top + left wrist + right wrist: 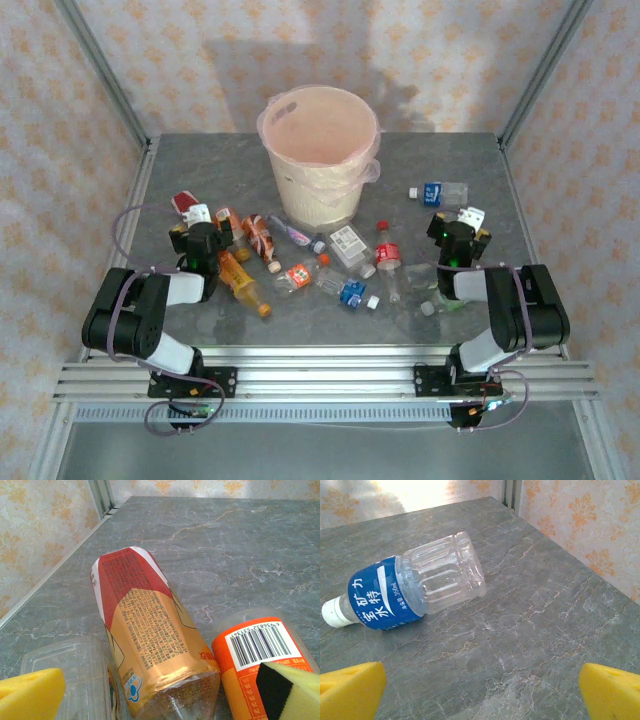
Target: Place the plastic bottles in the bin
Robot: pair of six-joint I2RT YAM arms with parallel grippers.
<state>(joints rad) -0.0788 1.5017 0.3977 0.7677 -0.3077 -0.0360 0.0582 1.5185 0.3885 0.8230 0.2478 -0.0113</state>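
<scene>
- Beige bin (318,190) is standing behind scattered bottles (297,277).
- Your left gripper (160,700) is gaping toward a red-gold bottle (145,630).
- Your right gripper (480,690) is gaping toward a blue-labelled water bottle (415,590).

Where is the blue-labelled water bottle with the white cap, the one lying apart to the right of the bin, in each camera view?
Top external: the blue-labelled bottle lies on its side right of the bin, beyond the right gripper, cap pointing left.
Right wrist: left of centre, cap near the left edge.
Left wrist: this camera faces a red-and-gold labelled bottle instead.
Shared landmark: the far right corner post.
</scene>
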